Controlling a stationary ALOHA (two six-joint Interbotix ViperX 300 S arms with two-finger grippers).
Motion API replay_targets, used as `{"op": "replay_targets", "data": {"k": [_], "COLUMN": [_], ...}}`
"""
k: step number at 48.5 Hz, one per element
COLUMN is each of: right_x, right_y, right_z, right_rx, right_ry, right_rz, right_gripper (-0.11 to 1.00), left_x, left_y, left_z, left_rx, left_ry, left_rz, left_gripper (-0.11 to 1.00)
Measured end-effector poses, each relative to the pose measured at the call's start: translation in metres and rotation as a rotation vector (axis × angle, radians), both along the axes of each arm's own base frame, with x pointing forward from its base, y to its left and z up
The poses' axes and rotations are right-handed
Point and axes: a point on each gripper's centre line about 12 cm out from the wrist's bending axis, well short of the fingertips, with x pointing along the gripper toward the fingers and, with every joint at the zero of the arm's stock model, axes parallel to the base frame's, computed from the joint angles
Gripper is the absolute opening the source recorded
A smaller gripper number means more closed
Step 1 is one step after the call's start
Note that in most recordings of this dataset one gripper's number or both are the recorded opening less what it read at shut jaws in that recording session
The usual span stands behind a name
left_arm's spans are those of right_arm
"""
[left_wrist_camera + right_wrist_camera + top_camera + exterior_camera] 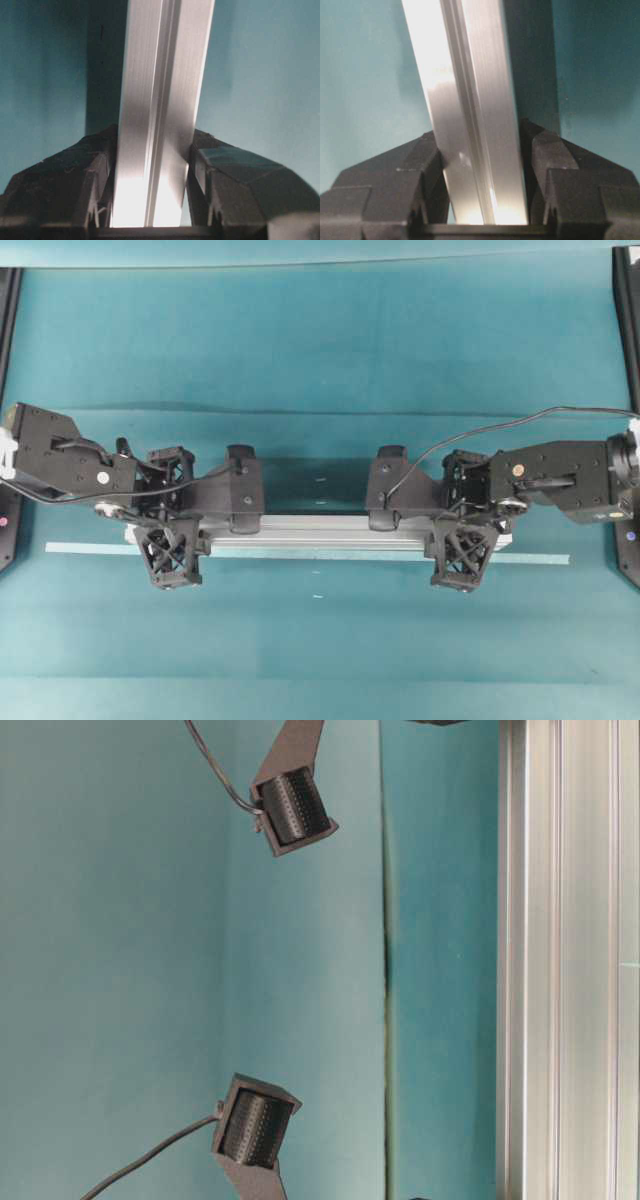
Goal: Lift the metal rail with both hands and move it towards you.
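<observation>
Behind black fingers (170,555), metal rail (330,530) ends.

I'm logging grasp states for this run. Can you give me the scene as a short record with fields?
object: metal rail, lying left to right across the teal table
left gripper: shut on the rail near its left end
right gripper: shut on the rail near its right end
beside rail: pale tape strip on the near side

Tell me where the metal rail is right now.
In the overhead view the metal rail runs left to right across the middle of the table, just above the pale tape strip, clamped near each end by the left tool and right tool.
</observation>
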Motion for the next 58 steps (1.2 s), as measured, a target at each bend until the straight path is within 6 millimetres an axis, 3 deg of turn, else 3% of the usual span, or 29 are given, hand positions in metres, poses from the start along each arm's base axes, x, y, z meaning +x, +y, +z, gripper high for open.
{"op": "replay_targets", "data": {"k": [7,10,16,21,34,40,51,58], "right_x": [0.0,-0.001,-0.002,-0.001,0.001,0.001,0.002,0.0], "right_y": [0.0,0.001,0.002,0.009,0.012,0.009,-0.008,-0.01], "right_z": [0.0,-0.001,-0.003,-0.003,-0.002,0.003,0.041,0.072], "right_rx": [0.0,0.011,0.027,0.028,0.025,0.01,-0.007,-0.01], "right_ry": [-0.001,0.008,0.019,0.016,-0.004,-0.019,-0.139,-0.243], "right_rz": [0.0,-0.034,-0.068,-0.048,-0.038,-0.029,-0.061,-0.067], "right_gripper": [0.43,0.57,0.86,0.99,0.99,0.99,0.99,0.99], "left_x": [0.0,0.0,-0.005,-0.008,-0.009,-0.008,-0.014,-0.019], "left_y": [0.0,0.0,0.001,0.002,0.002,0.001,0.002,0.001], "left_z": [0.001,0.0,-0.004,-0.006,-0.005,0.005,0.036,0.068], "left_rx": [0.0,0.0,-0.003,-0.004,0.0,0.0,0.007,0.011], "left_ry": [-0.005,-0.005,0.015,0.023,0.02,-0.009,-0.073,-0.174], "left_rz": [-0.002,0.0,0.013,0.021,0.006,0.003,-0.018,-0.031], "left_gripper": [0.32,0.36,0.72,0.92,0.94,0.94,0.94,0.94]}}
